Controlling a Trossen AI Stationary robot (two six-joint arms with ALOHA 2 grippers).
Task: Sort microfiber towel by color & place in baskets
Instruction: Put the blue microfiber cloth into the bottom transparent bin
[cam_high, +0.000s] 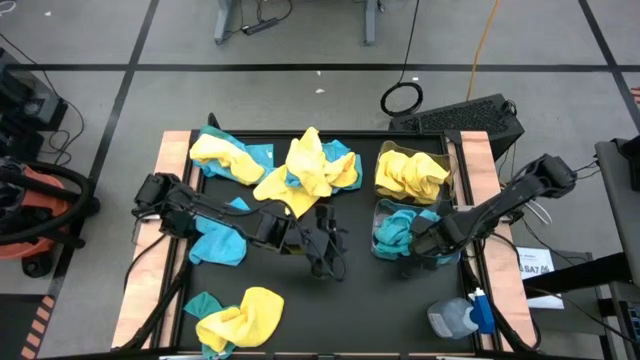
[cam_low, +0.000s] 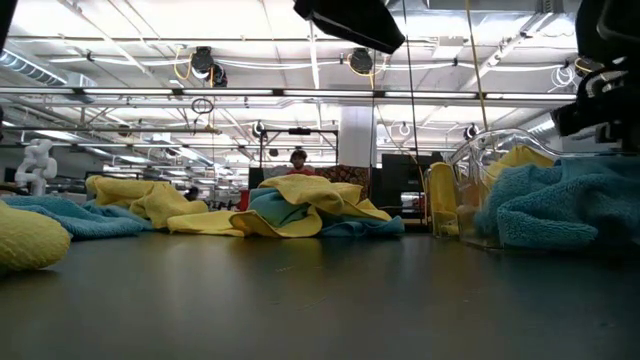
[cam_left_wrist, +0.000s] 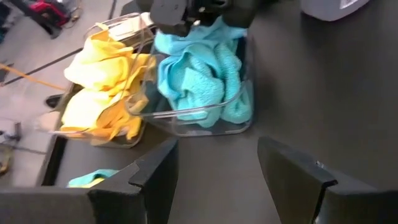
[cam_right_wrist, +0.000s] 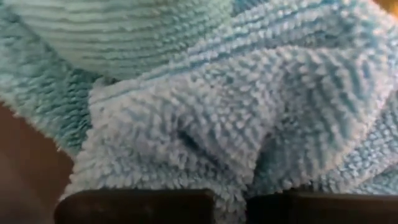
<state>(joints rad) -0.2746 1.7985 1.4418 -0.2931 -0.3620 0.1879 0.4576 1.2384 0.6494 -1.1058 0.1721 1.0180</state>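
Observation:
Two clear baskets stand at the mat's right side. The far one (cam_high: 447, 160) holds yellow towels (cam_high: 408, 172); the near one (cam_left_wrist: 186, 114) holds teal towels (cam_high: 395, 228). My right gripper (cam_right_wrist: 230, 208) is shut and points down into the near basket, its tips against the teal cloth. My left gripper (cam_left_wrist: 217, 180) hangs open with nothing between its fingers above the bare mat's middle (cam_high: 325, 248), facing the baskets. Loose yellow and teal towels lie in a heap (cam_high: 305, 168) at the far middle, at the far left (cam_high: 222, 155), beside the left arm (cam_high: 218, 242) and at the near left (cam_high: 240, 318). My right gripper comes from above, pointing down, with its shut fingertips (cam_right_wrist: 155, 208) against the top of the teal towels (cam_right_wrist: 205, 137) in the near basket. The cloth creases just ahead of the tips. Whether any cloth is caught between the fingers cannot be told.
A grey bottle with a blue cap (cam_high: 460, 315) lies at the near right corner. A black box (cam_high: 470, 115) sits beyond the table's far right edge. Wooden strips (cam_high: 150, 250) border the mat on both sides. Bare mat lies between my left gripper and the baskets.

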